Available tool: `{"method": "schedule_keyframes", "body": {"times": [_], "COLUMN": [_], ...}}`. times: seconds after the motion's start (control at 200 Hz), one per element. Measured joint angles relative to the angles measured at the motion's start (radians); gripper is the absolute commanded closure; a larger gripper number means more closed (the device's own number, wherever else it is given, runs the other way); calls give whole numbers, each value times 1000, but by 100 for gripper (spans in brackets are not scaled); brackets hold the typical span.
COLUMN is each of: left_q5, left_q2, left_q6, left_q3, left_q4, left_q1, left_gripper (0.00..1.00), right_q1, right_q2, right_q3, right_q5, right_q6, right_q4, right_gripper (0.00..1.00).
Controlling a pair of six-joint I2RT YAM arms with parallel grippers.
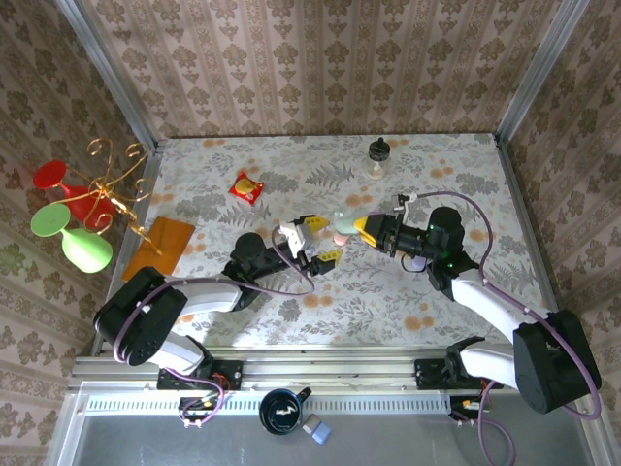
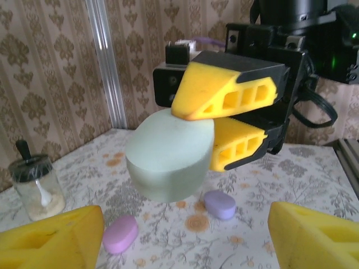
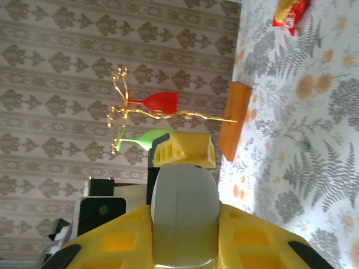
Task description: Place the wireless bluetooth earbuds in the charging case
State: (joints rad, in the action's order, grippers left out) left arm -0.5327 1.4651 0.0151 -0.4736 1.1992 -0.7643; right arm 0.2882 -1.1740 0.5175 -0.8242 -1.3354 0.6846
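Held item: one pale mint-green rounded plastic charging case (image 2: pixel 165 159), lifted clear of the floral counter (image 2: pixel 303 168) and clamped between the yellow fingers of the right tool (image 2: pixel 197 136). No open lid or cavity shows on it. The left tool (image 2: pixel 185 227) has its yellow fingers spread wide with nothing between them, and faces the case from just beside it. Lying loose on the counter below, apart from each other and outside the case, are one pink oval plastic earbud (image 2: pixel 120 234) and one lilac oval plastic earbud (image 2: pixel 220 204). One tiny pale speck (image 3: pixel 303 147) on the counter is too small to name. Step in hand, as judged: the case is being offered to the left tool for opening or handover. To do it well, the right tool should hold the case level and firm. The left tool should close squarely on the free half, since the smooth rounded shell may slip, and should stay above the buds beneath. Other stock:
- one glass jar with a black lid (image 2: pixel 33 185)
- one red snack packet (image 1: pixel 245 187)
- one orange-brown wooden board (image 1: pixel 160 243)
- one gilt wire stand (image 1: pixel 112 180) by two goblets, one red goblet (image 1: pixel 50 175) and one green goblet (image 1: pixel 53 219)
- one dark mug (image 1: pixel 281 412) on the front rail

Arms: two.
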Motion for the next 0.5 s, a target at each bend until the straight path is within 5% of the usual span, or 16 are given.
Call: {"method": "schedule_keyframes", "body": {"times": [0.41,0.5], "left_q5": [-64,-95], "left_q2": [33,35], "left_q6": [47,53], "left_q3": [-87,-97], "left_q4": [49,51], "left_q1": [0,0], "left_gripper": [32,40], "right_q1": [30,47], "right_q2": [17,21], "right_q3": [-1,-1], "right_q5": [1,1], "right_q6": [-225,-245], "right_q4": [201,224], "right_gripper": [91,91]}}
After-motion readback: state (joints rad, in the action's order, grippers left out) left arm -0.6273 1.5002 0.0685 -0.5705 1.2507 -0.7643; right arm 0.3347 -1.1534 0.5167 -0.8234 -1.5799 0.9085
